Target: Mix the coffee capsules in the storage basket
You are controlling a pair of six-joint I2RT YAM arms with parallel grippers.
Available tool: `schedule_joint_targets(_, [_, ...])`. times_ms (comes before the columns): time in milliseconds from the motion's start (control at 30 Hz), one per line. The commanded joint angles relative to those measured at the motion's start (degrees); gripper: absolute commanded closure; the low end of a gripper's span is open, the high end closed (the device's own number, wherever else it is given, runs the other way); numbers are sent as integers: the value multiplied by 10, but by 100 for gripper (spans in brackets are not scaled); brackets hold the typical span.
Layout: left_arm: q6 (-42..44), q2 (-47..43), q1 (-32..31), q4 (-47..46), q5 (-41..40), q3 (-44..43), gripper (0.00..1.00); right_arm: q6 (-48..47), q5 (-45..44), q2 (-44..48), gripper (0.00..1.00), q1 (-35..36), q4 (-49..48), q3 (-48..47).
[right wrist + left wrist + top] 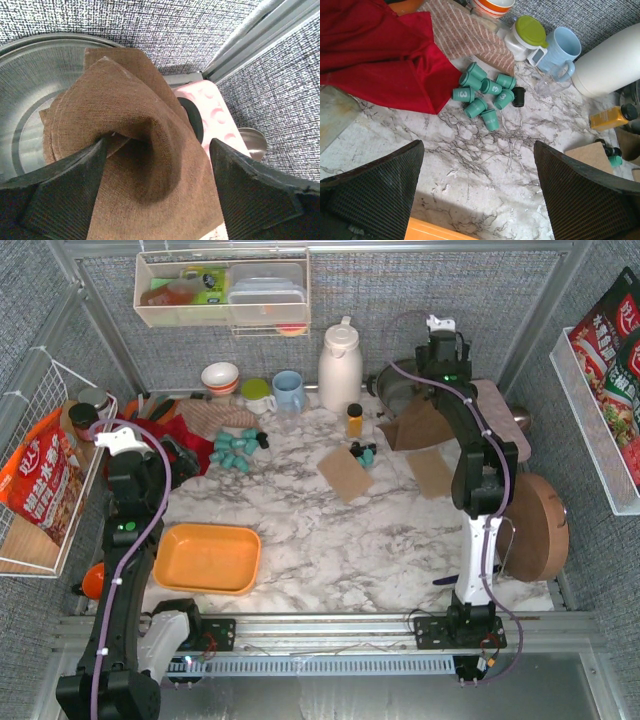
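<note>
We judge the gathering step has not begun: the shallow orange plastic storage basket (pixel 207 558), smooth and round-cornered, sits bare just below the left fingers (pixel 380 190), which are spread wide and hold nothing. The small teal coffee capsules (pixel 487 95), tapered cups with one black among them, lie tumbled and touching on the marbled surface (pixel 485 165) ahead of those fingers, beside a red cloth (pixel 380 55). A few more capsules lie farther right. To start gathering, we would reach forward and pinch one slick, roll-prone cup. The right fingers (pixel 60 195) are spread around a coarse brown cloth (pixel 140 100) draped in a steel bowl (pixel 30 90).
</note>
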State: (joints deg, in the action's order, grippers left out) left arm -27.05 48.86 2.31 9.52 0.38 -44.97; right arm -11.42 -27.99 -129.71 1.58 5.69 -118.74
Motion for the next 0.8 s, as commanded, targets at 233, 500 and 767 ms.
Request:
schedule_joint_targets(233, [13, -9, 0, 4, -37, 0, 1, -80, -40, 96, 1, 42, -32, 59])
schedule_joint_targets(500, [17, 0, 1, 9, -46, -1, 1, -101, -72, 186, 1, 91, -73, 126])
schedule_joint_targets(767, [20, -11, 0, 12, -42, -2, 1, -95, -83, 303, 1, 185, -106, 271])
